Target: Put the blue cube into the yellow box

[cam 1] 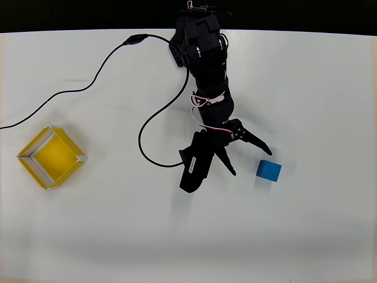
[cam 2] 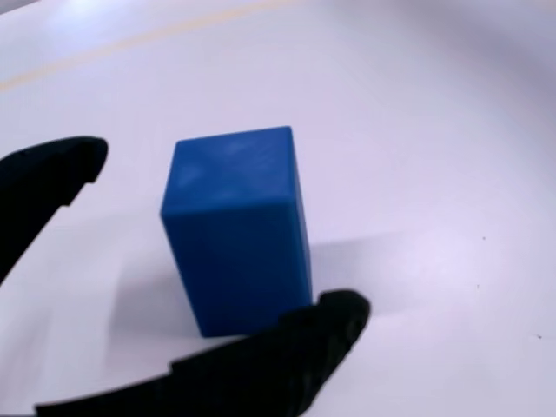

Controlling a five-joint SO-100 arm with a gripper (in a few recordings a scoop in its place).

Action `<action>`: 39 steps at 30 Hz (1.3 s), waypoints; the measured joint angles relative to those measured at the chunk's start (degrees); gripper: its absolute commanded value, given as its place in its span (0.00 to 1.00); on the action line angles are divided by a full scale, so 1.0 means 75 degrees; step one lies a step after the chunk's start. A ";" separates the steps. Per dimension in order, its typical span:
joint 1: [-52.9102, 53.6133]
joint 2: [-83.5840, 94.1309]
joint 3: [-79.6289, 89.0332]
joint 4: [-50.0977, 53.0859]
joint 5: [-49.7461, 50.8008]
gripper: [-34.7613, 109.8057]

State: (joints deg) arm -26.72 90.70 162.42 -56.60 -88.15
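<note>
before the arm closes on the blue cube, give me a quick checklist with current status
1. Gripper open: ok, fingers spread in the overhead view.
2. Blue cube between the fingers: not ok, it sits just past the tips in the overhead view.
3. Cube upright on the table: ok.
4. Fingers touching the cube: no; in the wrist view the lower finger only overlaps its base.
5. Yellow box open and empty: ok.
6. Cable away from the cube: ok.

A small bright-blue cube [cam 1: 268, 171] with plain matte faces sits flat on the white bench [cam 1: 318, 88], right of centre overhead. A shallow, open-topped yellow box [cam 1: 52, 156] with pale rims lies far left, well apart.
</note>
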 measured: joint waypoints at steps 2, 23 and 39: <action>-0.0059 -0.0410 -0.0305 -0.0059 0.0000 0.60; -0.0527 -0.3129 -0.2754 -0.0270 0.0023 0.59; -0.0773 -0.3598 -0.3340 0.0691 -0.0469 0.40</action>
State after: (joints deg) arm -32.52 63.72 137.37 -51.42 -91.67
